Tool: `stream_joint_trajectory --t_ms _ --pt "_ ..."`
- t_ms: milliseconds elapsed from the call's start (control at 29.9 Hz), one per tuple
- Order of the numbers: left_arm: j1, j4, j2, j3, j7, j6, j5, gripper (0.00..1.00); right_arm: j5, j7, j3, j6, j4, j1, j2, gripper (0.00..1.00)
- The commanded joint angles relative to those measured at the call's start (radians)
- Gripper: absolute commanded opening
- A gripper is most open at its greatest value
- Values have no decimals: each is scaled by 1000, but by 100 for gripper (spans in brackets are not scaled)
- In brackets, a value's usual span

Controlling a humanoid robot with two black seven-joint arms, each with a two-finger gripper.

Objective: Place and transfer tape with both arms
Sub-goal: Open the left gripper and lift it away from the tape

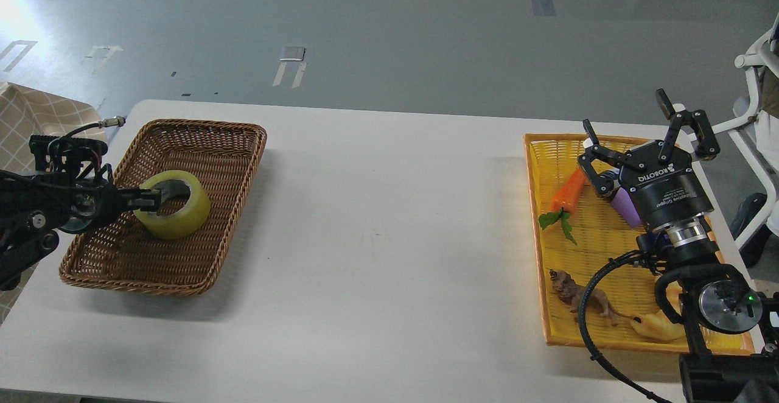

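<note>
While the white table [377, 220] fronts grey floor [389, 25], the left gripper [149, 199] clasps the tape [176, 208]; the right gripper [639, 141] gapes wide.

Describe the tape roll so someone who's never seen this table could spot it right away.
On the white table, look at the brown wicker basket on the left. Inside it sits the tape roll, translucent yellow, with the left gripper at its core. It is the basket's only item.

A white, smooth-topped bench [377, 220] carries two containers well apart: a brown woven wicker basket [231, 208] at the left and a flat yellow woven tray [535, 220] at the right, apparently reaching the bench's right edge.
</note>
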Motion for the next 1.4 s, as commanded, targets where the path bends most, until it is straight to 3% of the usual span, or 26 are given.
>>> stream_joint_trajectory --t_ms 0,368,702,769,969,1136,1370 --pt "-2 -4 6 -3 -3 0 -1 82 1 -1 0 0 0 0 0 99" --pt "-113 -25 15 -20 -1 0 -123 88 0 0 0 0 0 0 0 99" --pt "-281 -27 -67 -49 -10 11 -652 91 0 -1 2 0 0 11 0 99" --pt "-279 -24 -98 -84 -27 7 -801 97 0 -1 2 0 0 18 -3 99" --pt "-272 -9 -199 -152 -76 -3 -1151 98 -9 -3 2 0 -3 63 -9 99" --pt "-270 -4 -261 -199 -84 -18 -1321 98 -16 -3 3 0 -3 92 -22 100" --pt "-230 -6 -370 -366 -84 -135 -1420 98 -23 -1 0 0 -6 140 -66 100"
